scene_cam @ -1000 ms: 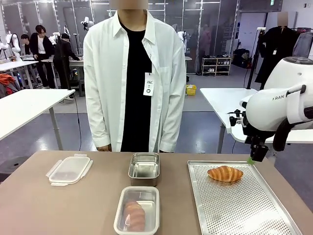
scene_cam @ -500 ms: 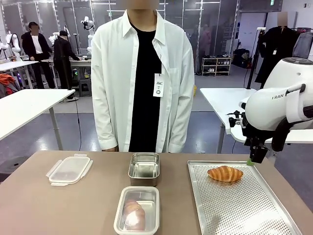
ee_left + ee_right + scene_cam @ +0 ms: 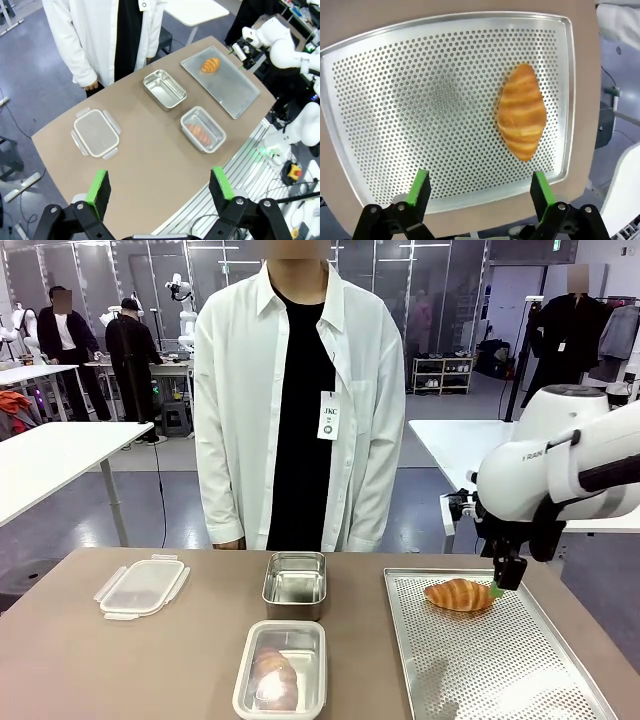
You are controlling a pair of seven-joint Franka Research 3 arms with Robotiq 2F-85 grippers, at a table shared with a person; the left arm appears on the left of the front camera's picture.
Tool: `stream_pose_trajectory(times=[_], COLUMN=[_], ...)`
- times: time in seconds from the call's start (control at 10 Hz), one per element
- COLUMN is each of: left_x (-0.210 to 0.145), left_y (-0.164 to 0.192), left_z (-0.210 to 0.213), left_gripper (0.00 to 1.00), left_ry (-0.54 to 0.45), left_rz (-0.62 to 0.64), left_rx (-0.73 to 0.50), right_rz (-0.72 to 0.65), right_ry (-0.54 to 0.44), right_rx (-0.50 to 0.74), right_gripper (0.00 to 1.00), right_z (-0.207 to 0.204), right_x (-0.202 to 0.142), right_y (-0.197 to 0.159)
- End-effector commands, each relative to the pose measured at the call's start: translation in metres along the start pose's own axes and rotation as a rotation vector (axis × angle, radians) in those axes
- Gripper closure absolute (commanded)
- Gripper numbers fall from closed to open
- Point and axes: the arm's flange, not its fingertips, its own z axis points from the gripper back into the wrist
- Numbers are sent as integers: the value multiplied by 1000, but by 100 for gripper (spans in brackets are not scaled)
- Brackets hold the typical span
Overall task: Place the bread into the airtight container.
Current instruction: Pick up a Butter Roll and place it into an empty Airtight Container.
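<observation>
Over on the robot's right, the right gripper [image 3: 497, 586] hovers by the right end of the croissant [image 3: 460, 594], green fingers spread wide and gripping nothing. That croissant lies at the far end of the perforated tray [image 3: 480, 665]. Across on the other side, the left gripper [image 3: 159, 180] hangs high above the table's near edge, fingers also apart, empty. Mid-table, an empty steel container [image 3: 294, 610] sits just behind a near container [image 3: 240, 695] with a second croissant [image 3: 272, 680] inside. Far left lies the clear lid [image 3: 142, 586]. A person [image 3: 290, 390] stands opposite.

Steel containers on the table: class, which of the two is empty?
The far container, nearer the person, is empty; the near container already holds a bread.
</observation>
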Motion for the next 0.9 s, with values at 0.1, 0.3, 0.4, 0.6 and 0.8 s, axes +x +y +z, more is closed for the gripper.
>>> stream_pose_trajectory(times=[0.1,0.3,0.4,0.6,0.8], left_x=[0,0,0,0,0], left_y=[-1,-1,-1,-1,-1], left_z=[0,0,0,0,0], left_gripper=[0,0,0,0,0], left_ry=[-2,-2,-2,-2,-2], left_rz=[-8,-8,-8,-8,-8], left_rx=[-7,-7,-7,-7,-7], right_rz=[73,79,78,59,18], right_ry=[37,42,41,47,52], right_rx=[8,-23,5,36,38], right_gripper=[0,0,0,0,0], right_z=[-21,-32,-38,-51,-64], right_x=[11,19,22,21,21], right_y=[-27,-37,-42,-55,-65])
